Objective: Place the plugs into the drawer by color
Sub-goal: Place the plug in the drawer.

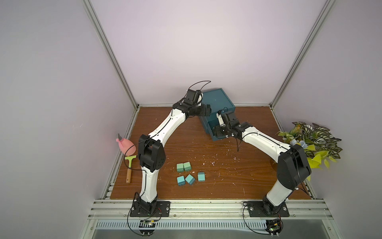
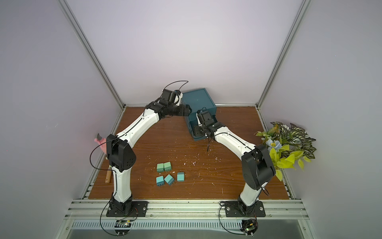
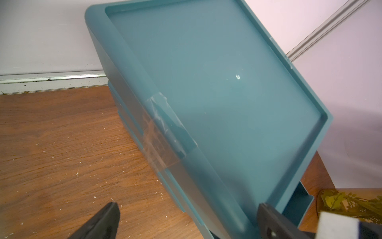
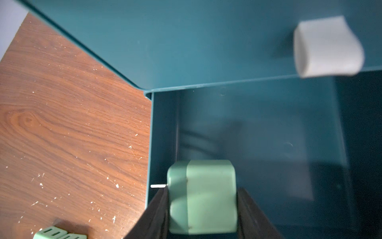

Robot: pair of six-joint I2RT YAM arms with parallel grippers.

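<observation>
- We see the right gripper [image 4: 201, 198] clenched on a light green plug [image 4: 210, 186] at the bottom centre of the right wrist frame. A dark finger presses each side, and a metal prong [image 4: 158, 186] pokes out to the left.
- The held plug hangs over the open drawer [image 4: 258, 134], close to the drawer's left wall. We cannot tell whether it touches the floor.
- A blurred white tab handle [image 4: 328, 45] sits on the closed drawer front in the upper right.
- The left gripper [image 3: 187, 207] is released and holds nothing. At the bottom of the left wrist frame its spread fingers straddle an edge of the chest [image 3: 217, 82] lid.
- In both top views the chest [image 1: 217, 101] [image 2: 198, 101] stands just right of centre, at the back of the wooden table [image 1: 248, 169].
- Low in the centre of the frame lie two loose green plugs [image 1: 180, 167] [image 1: 187, 166], side by side and touching. Three turquoise plugs [image 1: 180, 181] [image 1: 190, 179] [image 1: 201, 176] lie just below them.
</observation>
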